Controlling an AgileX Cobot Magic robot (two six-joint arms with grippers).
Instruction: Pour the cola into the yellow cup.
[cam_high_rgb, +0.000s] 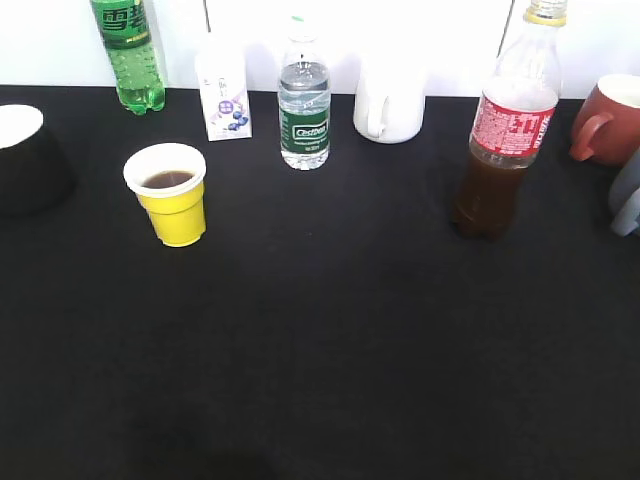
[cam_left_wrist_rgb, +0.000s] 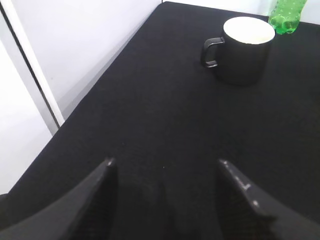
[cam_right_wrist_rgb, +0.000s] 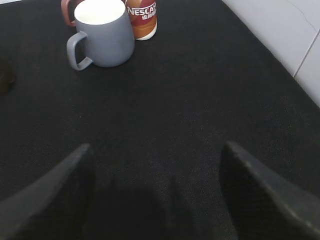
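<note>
The cola bottle (cam_high_rgb: 508, 140) stands upright at the right of the black table, partly full of dark liquid, with a red label. The yellow cup (cam_high_rgb: 172, 196) stands at the left with a little dark liquid in it. Neither gripper shows in the exterior view. My left gripper (cam_left_wrist_rgb: 165, 162) is open and empty over bare black cloth near the table's left edge. My right gripper (cam_right_wrist_rgb: 157, 147) is open and empty over bare cloth near the table's right edge. Both are far from the bottle and cup.
Along the back stand a green soda bottle (cam_high_rgb: 128, 50), a small carton (cam_high_rgb: 224, 95), a water bottle (cam_high_rgb: 304, 100), a white mug (cam_high_rgb: 390, 100) and a red mug (cam_high_rgb: 606, 120). A black mug (cam_left_wrist_rgb: 242, 47) sits at far left. A grey mug (cam_right_wrist_rgb: 100, 35) and a Nescafe can (cam_right_wrist_rgb: 142, 17) are at far right.
</note>
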